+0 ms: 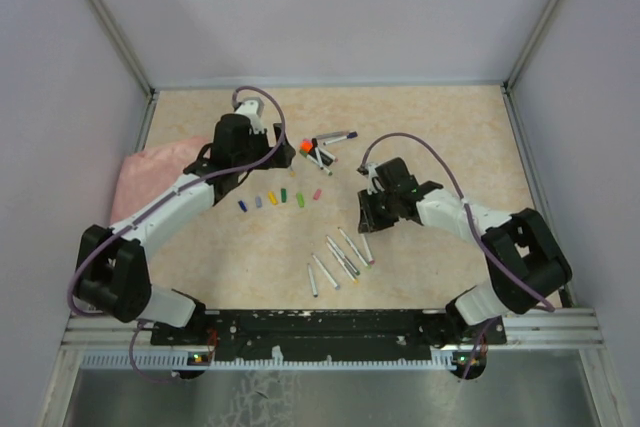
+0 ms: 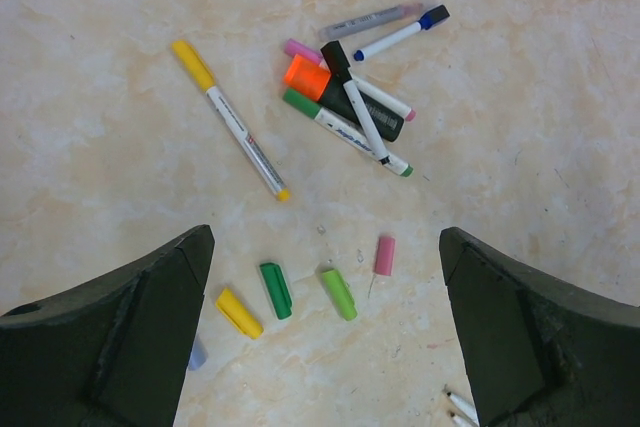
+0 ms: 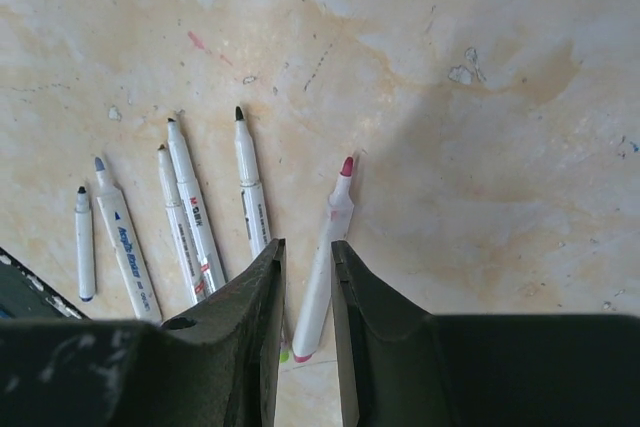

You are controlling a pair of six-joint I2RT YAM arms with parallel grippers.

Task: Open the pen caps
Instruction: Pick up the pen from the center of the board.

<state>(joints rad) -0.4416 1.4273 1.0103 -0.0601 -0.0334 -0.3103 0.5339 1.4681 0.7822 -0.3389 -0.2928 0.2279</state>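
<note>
Uncapping looks about half done: loose pen caps (image 2: 275,290) lie in a row on the tabletop (image 2: 520,127) under the left tool (image 2: 325,247), whose jaws gape wide just short of a heap of capped pens (image 2: 350,97). Over a pink-tipped pen (image 3: 335,217), lying beside other bared pens (image 3: 190,207), the right tool (image 3: 307,244) hovers with jaws narrowly apart, gripping nothing. Next, I judge, the left tool needs to drop squarely onto one capped barrel.

From the middle of the table (image 1: 450,147), capped pens (image 1: 322,154) lie heaped at twelve o'clock, and loose caps (image 1: 283,195) sit in a row at nine, with a cloth (image 1: 150,172) beyond them. At six lie uncapped pens (image 1: 342,259), side by side.
</note>
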